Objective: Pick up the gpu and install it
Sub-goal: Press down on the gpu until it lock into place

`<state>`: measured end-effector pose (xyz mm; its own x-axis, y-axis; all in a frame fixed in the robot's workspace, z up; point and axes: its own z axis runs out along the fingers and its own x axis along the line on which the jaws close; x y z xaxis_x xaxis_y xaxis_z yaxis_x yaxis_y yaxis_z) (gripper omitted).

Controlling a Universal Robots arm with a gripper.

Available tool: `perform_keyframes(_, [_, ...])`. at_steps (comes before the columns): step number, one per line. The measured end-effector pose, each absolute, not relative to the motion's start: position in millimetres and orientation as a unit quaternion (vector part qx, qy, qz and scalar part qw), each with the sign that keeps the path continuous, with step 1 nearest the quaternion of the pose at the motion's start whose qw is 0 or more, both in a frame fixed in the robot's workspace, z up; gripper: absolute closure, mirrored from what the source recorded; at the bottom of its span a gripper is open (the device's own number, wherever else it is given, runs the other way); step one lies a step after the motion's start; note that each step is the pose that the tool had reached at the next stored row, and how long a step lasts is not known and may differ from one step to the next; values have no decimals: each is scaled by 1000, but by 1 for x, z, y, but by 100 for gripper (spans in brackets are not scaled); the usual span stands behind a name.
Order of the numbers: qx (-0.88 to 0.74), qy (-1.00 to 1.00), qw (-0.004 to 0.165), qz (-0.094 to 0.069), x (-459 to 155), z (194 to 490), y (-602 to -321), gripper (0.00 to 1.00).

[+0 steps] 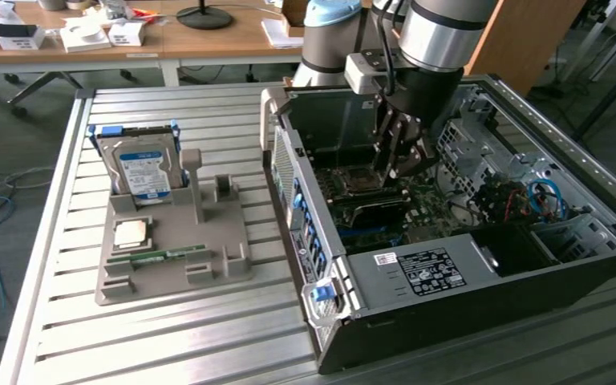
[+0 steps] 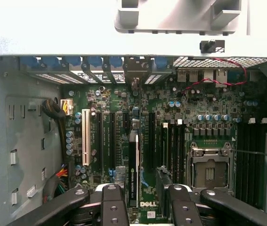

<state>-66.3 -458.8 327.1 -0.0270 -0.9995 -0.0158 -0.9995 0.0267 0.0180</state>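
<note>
The gpu (image 2: 133,169) is a thin dark card with an NVIDIA label. It stands on edge among the motherboard's expansion slots inside the open computer case (image 1: 319,241). In the exterior view the gpu (image 1: 374,210) shows as a dark strip just below the CPU socket. My gripper (image 2: 145,202) hangs over the card's end, open, with a finger (image 2: 112,205) on each side of the card. Board shows in the gap between card and fingers. My gripper (image 1: 399,164) reaches down into the case from above.
On the exterior view's left, a grey fixture (image 1: 228,265) holds a blue-labelled hard drive (image 1: 142,172), a CPU chip (image 1: 131,233) and a green memory stick (image 1: 158,257). Drive cages and blue cables (image 1: 544,200) crowd the case's right. An open CPU socket (image 2: 209,172) lies beside the card.
</note>
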Motion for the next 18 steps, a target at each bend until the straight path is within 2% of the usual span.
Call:
perform_keyframes(8, [698, -716, 1, -12, -66, 327, -459, 62])
perform_keyframes(9, [698, -716, 1, -12, -66, 327, -459, 68])
perform_keyframes(10, [698, -716, 1, -12, -66, 327, -459, 68])
perform_keyframes(12, [698, -716, 1, -12, -66, 327, -459, 80])
perform_keyframes(13, [698, -716, 1, -12, -66, 327, -459, 80])
perform_keyframes(15, [698, -716, 1, -12, -66, 327, -459, 89])
perform_keyframes(18, [698, -716, 1, -12, -66, 327, -459, 89])
